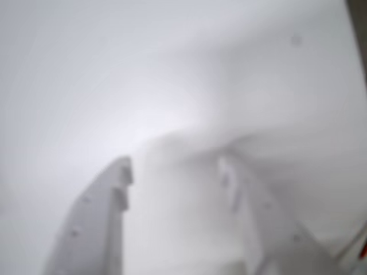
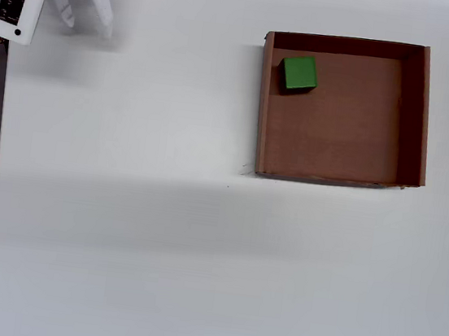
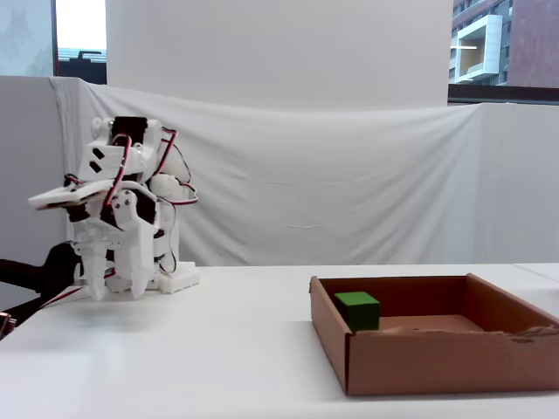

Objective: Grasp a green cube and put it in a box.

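The small bright-green cube (image 2: 299, 73) sits on the floor of the shallow brown cardboard box (image 2: 411, 117), in its upper-left corner in the overhead view, close to both walls. The white two-finger gripper (image 3: 115, 292) hangs folded by the base at upper left, fingers slightly spread, pinching nothing. The placing looks done; the arm should simply rest clear of the box.

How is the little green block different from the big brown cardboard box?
The small solid green cube is bright green; the shallow brown cardboard box is brown. The cube is much smaller, filling only one corner of the box's floor in the overhead view. The cube is solid and closed; the box is open on top with low walls. Both have square shapes and straight edges.
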Robot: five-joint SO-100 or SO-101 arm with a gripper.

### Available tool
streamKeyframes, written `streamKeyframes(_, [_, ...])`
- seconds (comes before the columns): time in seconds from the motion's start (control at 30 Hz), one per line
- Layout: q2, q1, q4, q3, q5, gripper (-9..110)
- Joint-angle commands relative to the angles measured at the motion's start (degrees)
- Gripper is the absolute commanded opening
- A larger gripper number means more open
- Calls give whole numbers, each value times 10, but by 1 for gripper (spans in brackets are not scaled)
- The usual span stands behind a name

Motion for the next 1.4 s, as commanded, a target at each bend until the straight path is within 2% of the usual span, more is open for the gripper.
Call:
streamKeyframes(0.0, [0,-4,2,-3,3,21])
streamKeyframes(1.37, [0,-4,0,-3,21,21])
